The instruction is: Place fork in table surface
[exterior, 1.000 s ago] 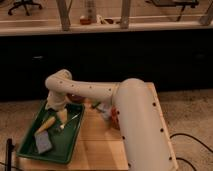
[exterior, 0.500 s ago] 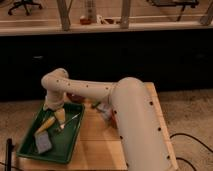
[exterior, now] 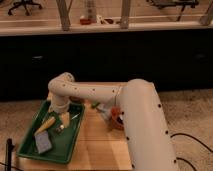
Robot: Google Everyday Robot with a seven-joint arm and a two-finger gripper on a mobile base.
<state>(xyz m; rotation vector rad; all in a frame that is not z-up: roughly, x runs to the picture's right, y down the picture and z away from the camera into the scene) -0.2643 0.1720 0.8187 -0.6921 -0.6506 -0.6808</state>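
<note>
Over the green tray (exterior: pixel 60 147) on the table surface (exterior: pixel 100 145), the robot's arm (exterior: pixel 95 92) bent down, its gripper (exterior: pixel 62 118) hanging low among the utensils, apparently placed for a pick-up. Whether it had hold of anything could not be told. A slim silvery streak, seemingly the fork (exterior: pixel 75 116), lay in the tray just beside it, near a yellow-handled tool (exterior: pixel 45 125). Bare wood beside the tray looked the likely destination.

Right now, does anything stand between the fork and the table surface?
Only the green tray, by its rim on the table side: the fork seems to lie inside it, close beside the gripper. Beyond that rim lies the table surface.
</note>
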